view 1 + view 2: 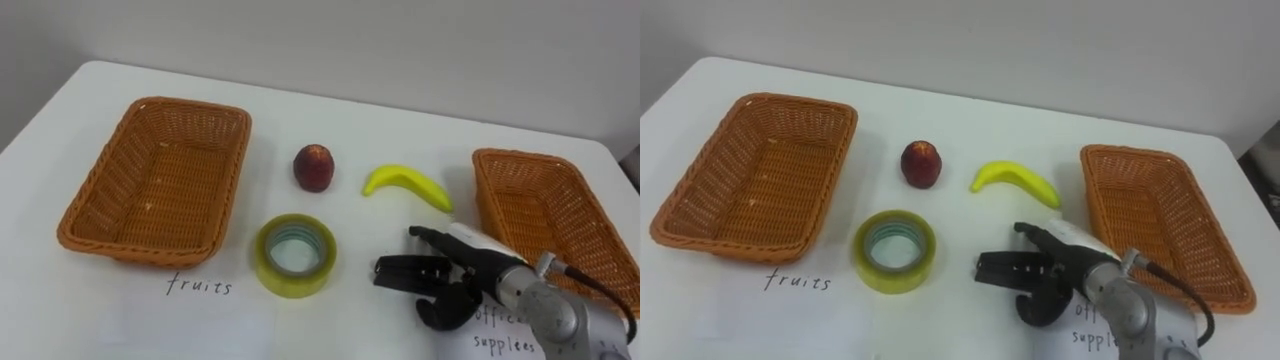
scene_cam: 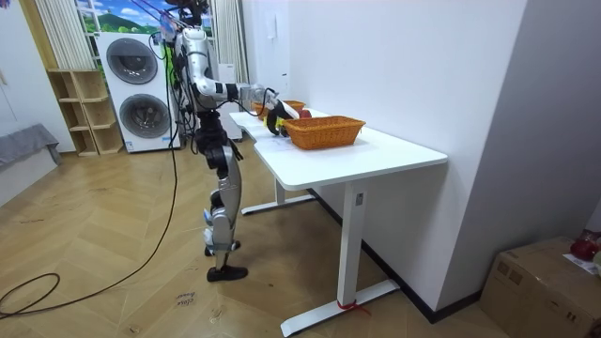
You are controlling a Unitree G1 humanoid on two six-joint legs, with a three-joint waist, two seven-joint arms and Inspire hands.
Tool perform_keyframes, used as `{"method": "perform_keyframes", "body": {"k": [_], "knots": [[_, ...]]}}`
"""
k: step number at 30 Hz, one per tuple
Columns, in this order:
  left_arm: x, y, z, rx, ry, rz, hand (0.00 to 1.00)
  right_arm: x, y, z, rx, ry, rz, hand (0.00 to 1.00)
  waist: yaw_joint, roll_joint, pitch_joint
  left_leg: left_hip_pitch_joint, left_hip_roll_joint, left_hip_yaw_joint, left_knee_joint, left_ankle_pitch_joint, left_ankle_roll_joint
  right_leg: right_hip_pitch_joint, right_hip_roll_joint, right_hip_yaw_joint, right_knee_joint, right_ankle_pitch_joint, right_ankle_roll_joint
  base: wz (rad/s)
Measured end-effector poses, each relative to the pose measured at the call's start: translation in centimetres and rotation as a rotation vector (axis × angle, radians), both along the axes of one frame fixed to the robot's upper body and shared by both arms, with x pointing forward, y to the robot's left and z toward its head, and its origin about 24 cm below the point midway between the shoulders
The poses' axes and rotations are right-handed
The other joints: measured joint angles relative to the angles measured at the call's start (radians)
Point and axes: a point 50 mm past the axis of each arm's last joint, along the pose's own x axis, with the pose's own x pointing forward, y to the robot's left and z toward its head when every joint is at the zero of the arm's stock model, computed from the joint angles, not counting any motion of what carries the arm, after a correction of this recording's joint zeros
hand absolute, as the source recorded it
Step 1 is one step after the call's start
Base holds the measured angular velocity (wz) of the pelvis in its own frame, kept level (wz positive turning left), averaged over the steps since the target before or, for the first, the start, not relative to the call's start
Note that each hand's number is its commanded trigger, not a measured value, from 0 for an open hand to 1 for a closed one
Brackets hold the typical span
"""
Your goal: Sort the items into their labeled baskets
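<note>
Tape roll point(image 1: 295, 256) left of right hand point(image 1: 450, 268) — near, not touching

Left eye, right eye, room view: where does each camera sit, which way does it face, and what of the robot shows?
Left eye view: on the robot's head, looking down at the table with tape roll, apple, banana; right hand shows lower right.
Right eye view: just beside it, same downward look, same hand.
Room view: off in the room, facing along the table; whole robot shows, standing at its side.
Shared: both eyes see one scene; all three see the table.
</note>
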Motion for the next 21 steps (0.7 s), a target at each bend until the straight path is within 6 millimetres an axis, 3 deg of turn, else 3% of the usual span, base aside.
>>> {"method": "perform_keyframes", "body": {"k": [8,21], "knots": [[0.7,-0.2,0.1,-0.006,-0.020,-0.007,0.00,1.2,0.6,0.1,-0.135,-0.114,-0.005,1.00,0.009,0.000,-0.0021,-0.004,0.000,-0.010,-0.001,0.000,0.000,0.001,0.000,-0.009,-0.001,0.000,0.000,0.03],[1.1,-0.5,0.1,0.005,-0.041,-0.013,0.00,1.3,1.0,0.0,-0.154,-0.120,-0.035,1.00,0.024,-0.001,-0.0052,-0.003,0.000,-0.013,-0.004,0.000,0.000,0.004,0.003,-0.001,0.000,0.000,0.000,0.00]]}}
